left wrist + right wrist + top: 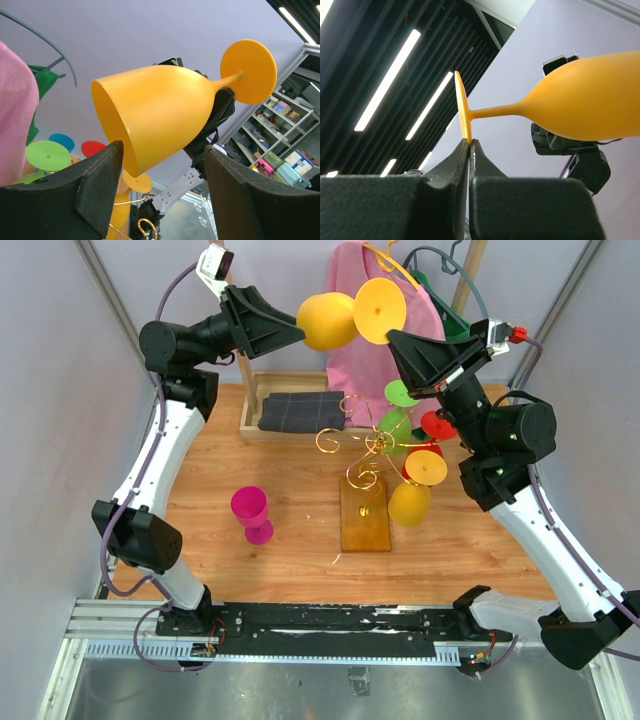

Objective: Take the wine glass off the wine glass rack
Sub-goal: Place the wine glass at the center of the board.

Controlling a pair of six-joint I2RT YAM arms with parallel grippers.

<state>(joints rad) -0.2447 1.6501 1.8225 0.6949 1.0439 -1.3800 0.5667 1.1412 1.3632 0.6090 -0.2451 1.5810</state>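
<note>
Logged wine glass rack point(365, 512) upright, nearest the bases. Above and beyond it, found yellow wine glass point(327, 320) aloft, sideways, clear of the wire. Foot rim pinched tight by right gripper point(470, 144); bowl straddled by left gripper point(164, 150), fingers spread, grasp undeterminable. Presumably a handover to a firmer bowl hold.

Place: robotics lab, test cell | Near: left arm point(168, 445) and right arm point(545, 540) bolted to a black rail point(330, 618) on aluminium framing | Sides: plain lilac partition walls point(45, 440) around a wooden table point(290, 550) | Beyond the cell: metal shelving point(290, 150) stacked with boxes; strip lights point(385, 80) on a dark slatted ceiling
</note>
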